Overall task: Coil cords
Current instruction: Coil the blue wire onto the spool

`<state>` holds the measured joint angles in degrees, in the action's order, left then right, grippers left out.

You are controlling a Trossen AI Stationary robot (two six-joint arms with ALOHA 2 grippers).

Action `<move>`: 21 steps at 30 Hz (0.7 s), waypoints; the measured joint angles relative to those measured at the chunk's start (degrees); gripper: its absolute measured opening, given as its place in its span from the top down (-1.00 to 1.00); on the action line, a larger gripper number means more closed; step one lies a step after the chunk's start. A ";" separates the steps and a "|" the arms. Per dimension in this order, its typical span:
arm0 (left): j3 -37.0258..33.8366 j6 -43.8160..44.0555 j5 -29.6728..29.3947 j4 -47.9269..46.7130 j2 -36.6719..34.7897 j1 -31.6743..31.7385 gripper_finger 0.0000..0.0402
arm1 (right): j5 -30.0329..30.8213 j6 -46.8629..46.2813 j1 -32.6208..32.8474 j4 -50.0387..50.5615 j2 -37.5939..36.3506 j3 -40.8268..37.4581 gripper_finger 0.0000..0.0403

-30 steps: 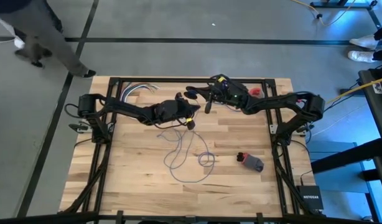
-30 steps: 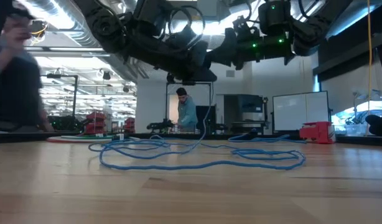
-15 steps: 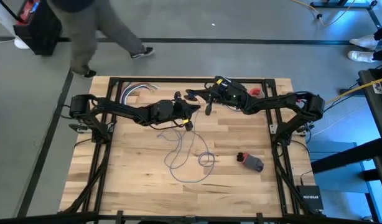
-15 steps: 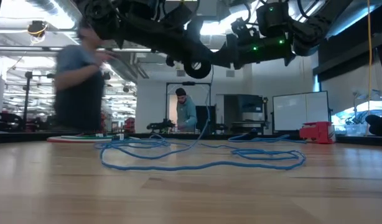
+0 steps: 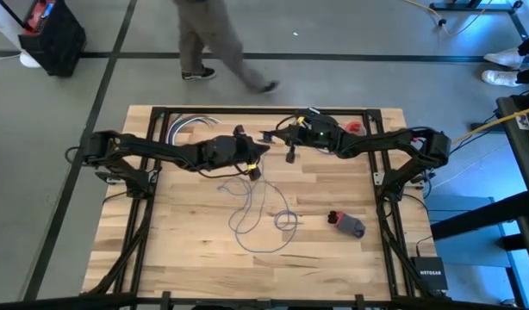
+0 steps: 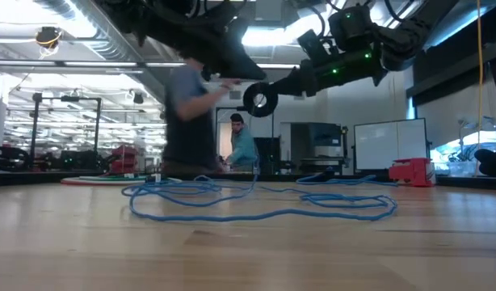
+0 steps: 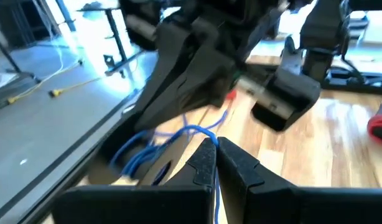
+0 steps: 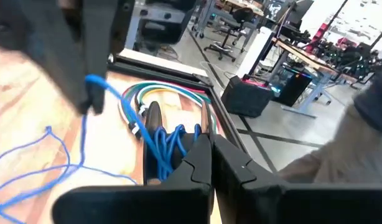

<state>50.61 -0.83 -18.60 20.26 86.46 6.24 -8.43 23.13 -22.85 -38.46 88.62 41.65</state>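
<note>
The thin blue cord lies in loose loops (image 5: 263, 220) on the wooden table, and the loops also show in the low view (image 6: 264, 212). One strand rises from the loops to my left gripper (image 5: 253, 169), which is shut on it above the table's far middle. My right gripper (image 5: 271, 136) is close beside it, toward the right, shut on a black spool wound with blue cord (image 8: 172, 146). The round black disc with the pale centre (image 6: 260, 99) hangs in the air at my right gripper's tips. My left gripper pinches a single strand of the cord (image 7: 206, 132) between its two fingers. The strand arches out past the fingertips toward my right gripper and also drops slack to the loops on the table. My right gripper pinches the black spool of cord (image 8: 178, 142) between its two fingers, coming level from the table's right side. The spool is lifted clear of the table. The disc is the spool's round end, at the fingertips.
A red and grey object (image 5: 346, 224) lies on the table at the near right. A bundle of coloured cables (image 5: 189, 123) lies at the far left corner. A small red thing (image 5: 355, 127) is at the far right. A person (image 5: 217, 43) walks beyond the far edge.
My left gripper has gone up and a little toward the table's left edge, still shut on the strand. The black disc has turned its round face to the low view beside my right gripper's tips. A person has walked from left to right behind the far edge.
</note>
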 joint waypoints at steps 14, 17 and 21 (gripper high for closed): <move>0.00 0.65 -5.23 -9.70 -2.19 0.13 0.99 | 0.90 7.35 4.26 9.64 -6.33 -0.04 0.99; 0.00 0.12 -5.72 -11.20 -2.19 0.17 0.99 | 0.42 7.32 5.29 10.05 -7.81 -0.04 0.99; 0.09 -0.73 -5.60 -13.10 -2.19 0.57 0.99 | -0.15 5.36 5.34 10.53 -10.46 -0.04 0.99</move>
<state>50.70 -1.56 -24.20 7.16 84.28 6.81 -8.58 28.49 -17.51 -27.93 78.16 41.60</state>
